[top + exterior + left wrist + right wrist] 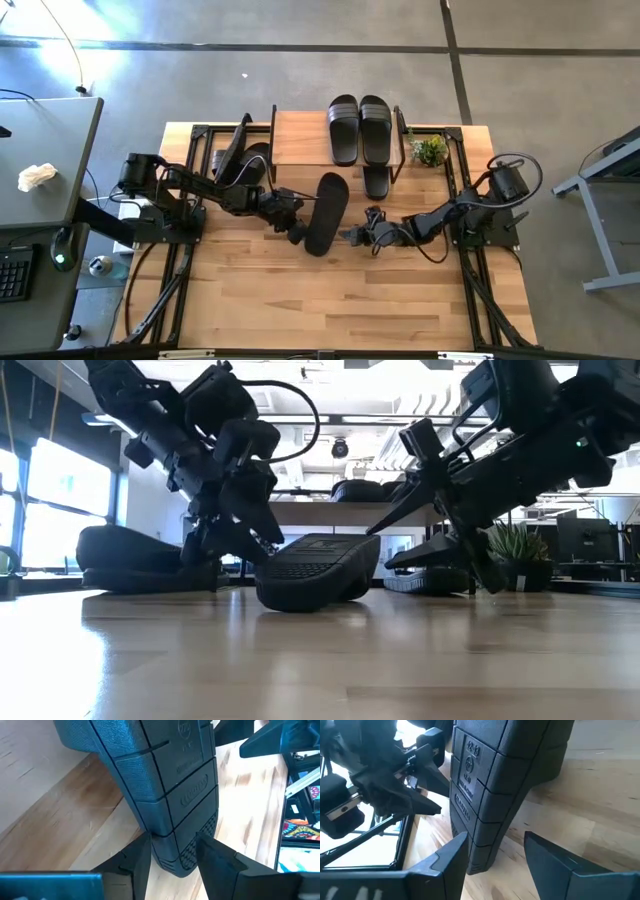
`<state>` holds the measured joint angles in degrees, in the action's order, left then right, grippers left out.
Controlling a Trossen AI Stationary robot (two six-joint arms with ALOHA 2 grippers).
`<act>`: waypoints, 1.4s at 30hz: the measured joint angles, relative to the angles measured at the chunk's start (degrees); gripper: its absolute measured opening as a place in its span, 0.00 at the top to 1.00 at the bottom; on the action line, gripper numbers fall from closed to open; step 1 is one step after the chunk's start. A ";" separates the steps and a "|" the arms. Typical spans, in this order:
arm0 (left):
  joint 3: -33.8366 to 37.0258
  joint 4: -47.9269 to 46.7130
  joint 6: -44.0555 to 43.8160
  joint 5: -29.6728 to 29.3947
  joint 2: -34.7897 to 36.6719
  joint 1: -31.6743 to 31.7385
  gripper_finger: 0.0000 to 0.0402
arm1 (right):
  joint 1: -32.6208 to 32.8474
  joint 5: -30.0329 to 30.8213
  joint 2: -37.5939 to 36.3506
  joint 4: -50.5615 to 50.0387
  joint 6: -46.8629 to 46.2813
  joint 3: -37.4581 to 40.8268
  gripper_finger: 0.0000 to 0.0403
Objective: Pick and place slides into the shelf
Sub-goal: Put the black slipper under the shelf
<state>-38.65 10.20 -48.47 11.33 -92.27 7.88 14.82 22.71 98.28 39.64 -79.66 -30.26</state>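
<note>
The left gripper (pixel 296 232) clamped the near end of an upturned slide (pixel 326 213) mid-table, before the shelf (pixel 300 137). The right gripper (pixel 352 236) stood open beside it. A secure handover likely required closing squarely before release.

Both arms are dark, jointed and blocky, with black cables looping along them, ending in the left gripper (pixel 297 229) and right gripper (pixel 350 236) with flat, wedge-shaped black fingers (pixel 559 865).
</note>
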 joint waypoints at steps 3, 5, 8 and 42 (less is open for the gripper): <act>0.00 0.09 -0.51 -0.02 0.00 0.00 0.66 | -0.82 -1.67 0.00 0.00 0.11 0.00 0.55; 0.00 0.61 -1.31 -0.04 0.00 0.00 0.66 | -1.34 -2.48 0.00 0.04 0.20 0.00 0.55; 0.00 1.71 -1.96 -0.09 0.00 -0.02 0.66 | -2.09 -4.22 0.00 0.06 0.65 0.00 0.55; -0.05 0.31 -4.57 0.38 -0.03 -2.71 0.66 | -0.89 0.01 10.58 0.02 8.79 -11.85 0.79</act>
<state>-38.71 10.51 -53.04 11.71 -92.30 5.17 13.93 22.72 108.86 39.66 -70.87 -42.11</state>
